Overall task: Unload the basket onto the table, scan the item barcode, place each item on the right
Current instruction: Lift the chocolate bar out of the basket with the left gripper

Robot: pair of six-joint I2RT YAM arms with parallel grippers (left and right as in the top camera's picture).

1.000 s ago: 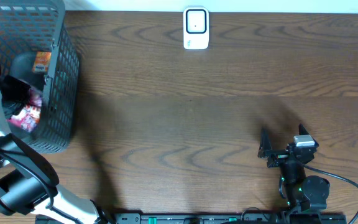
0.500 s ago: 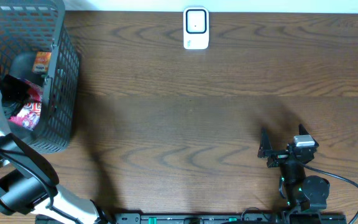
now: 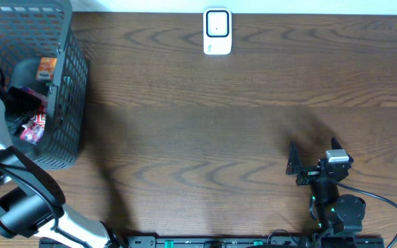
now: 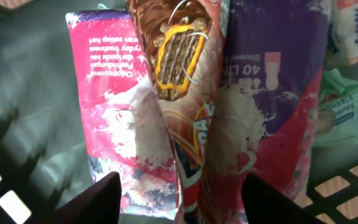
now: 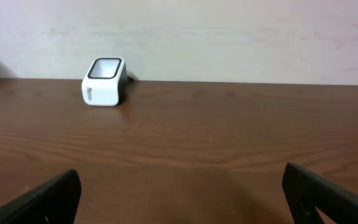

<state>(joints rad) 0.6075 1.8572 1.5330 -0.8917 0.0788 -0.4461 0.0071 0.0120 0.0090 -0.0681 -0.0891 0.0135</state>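
We see the left gripper [image 4: 182, 199] in the basket [image 3: 67, 83] at the tabletop's left edge, jaws apart astride the snack bar [image 4: 182, 74], whose long axis runs straight ahead. Right gripper [image 5: 182, 196], also agape, sits well apart.

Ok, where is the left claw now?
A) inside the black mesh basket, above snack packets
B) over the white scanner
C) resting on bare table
A: the left claw hangs over a chocolate wafer packet inside the mesh basket, far from the scanner.
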